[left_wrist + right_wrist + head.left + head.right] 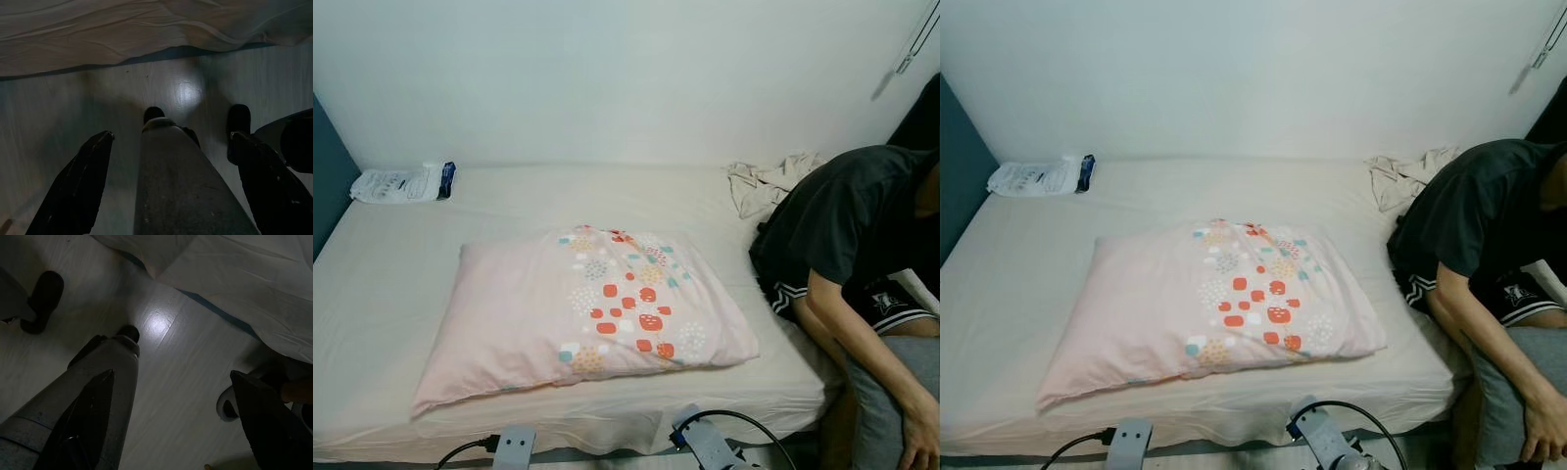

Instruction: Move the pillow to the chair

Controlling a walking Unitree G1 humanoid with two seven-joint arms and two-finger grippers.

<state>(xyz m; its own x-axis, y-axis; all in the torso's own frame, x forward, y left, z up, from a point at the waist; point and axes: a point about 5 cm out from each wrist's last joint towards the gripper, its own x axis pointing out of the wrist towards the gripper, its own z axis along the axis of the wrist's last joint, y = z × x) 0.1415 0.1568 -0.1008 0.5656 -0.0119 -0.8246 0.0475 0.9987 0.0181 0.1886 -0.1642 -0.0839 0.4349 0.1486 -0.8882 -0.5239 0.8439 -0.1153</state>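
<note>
A large pale pink pillow [578, 313] with a patch of orange, white and teal dots lies flat in the middle of the bed [382, 294], close to its near edge. Both arms hang low in front of the bed; the left wrist [514, 448] and right wrist [705, 443] peek in at the bottom edge. In the left wrist view my left gripper [172, 136] is open over the wooden floor, beside my own grey leg [171, 186]. My right gripper [172, 376] is likewise open above the floor, with nothing between its fingers.
A person [852, 235] in a dark shirt sits bent forward on the bed's right edge. A crumpled beige cloth [769, 181] lies behind them. A white packet [401, 183] rests at the bed's back left. A white wall runs behind, a dark teal wall [325, 186] on the left.
</note>
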